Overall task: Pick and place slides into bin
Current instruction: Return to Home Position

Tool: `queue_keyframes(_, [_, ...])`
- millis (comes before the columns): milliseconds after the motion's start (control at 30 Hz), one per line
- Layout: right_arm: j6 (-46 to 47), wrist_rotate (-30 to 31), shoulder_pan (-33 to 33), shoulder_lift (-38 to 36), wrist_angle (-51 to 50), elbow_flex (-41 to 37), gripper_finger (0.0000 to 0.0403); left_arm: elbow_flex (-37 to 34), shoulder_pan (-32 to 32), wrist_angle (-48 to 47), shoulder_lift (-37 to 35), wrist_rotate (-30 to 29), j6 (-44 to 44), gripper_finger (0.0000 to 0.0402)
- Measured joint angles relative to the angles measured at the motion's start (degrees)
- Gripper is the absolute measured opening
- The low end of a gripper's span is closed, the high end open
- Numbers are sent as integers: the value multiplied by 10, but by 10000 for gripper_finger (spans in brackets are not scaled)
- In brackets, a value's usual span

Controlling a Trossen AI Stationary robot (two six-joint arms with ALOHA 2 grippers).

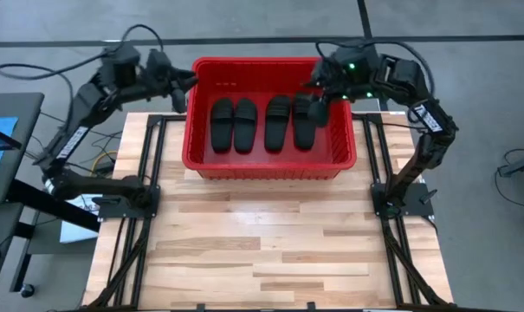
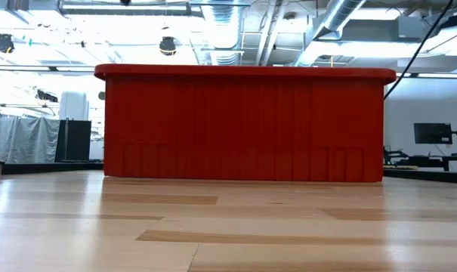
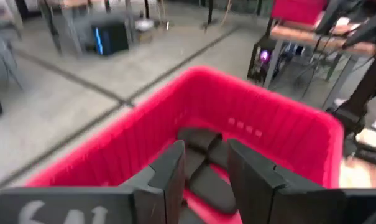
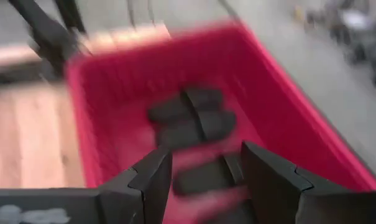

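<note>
Inside bin (image 1: 270,165) — four slides (image 1: 245,124); rightmost half hidden under right pincer (image 1: 316,102).

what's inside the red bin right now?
Four black slides lie side by side in the red bin. The open right gripper hangs over the rightmost one, covering part of it. Low view: wall hides all.

Robotics lab (exposed ceiling ducts (image 2: 226,34))

Pale plank-wood desk (image 1: 270,243), with red slotted bin (image 1: 270,169) standing flat at the middle of its far edge.
</note>
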Motion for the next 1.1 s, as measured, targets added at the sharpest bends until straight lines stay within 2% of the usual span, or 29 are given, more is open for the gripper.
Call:
queue_keyframes(133, [6, 3, -37, 14, -74, 0, 181, -48, 20, 12, 17, 12, -20, 108])
queue_keyframes(300, [9, 0, -70, 37, -101, 0, 181, -113, 8, 70, 21, 4, -36, 108])
queue_keyframes(367, [0, -1, -80, 46, -104, 0, 180, -129, -5, 97, 17, -15, -41, 108])
queue_keyframes(533, [-21, -6, -92, 73, -109, -1, 180, -158, -38, 132, -7, -104, -36, 108])
queue_keyframes(667, [-29, -36, -116, 81, -104, -3, 183, -170, -62, 140, -25, -149, -21, 108])
queue_keyframes(800, [-16, -79, -130, 73, -38, -54, 184, -198, -74, 183, -45, -161, -28, 108])
queue_keyframes(1100, [4, -76, -151, 41, 53, -213, 180, -262, -92, 245, -48, -162, -56, 108])
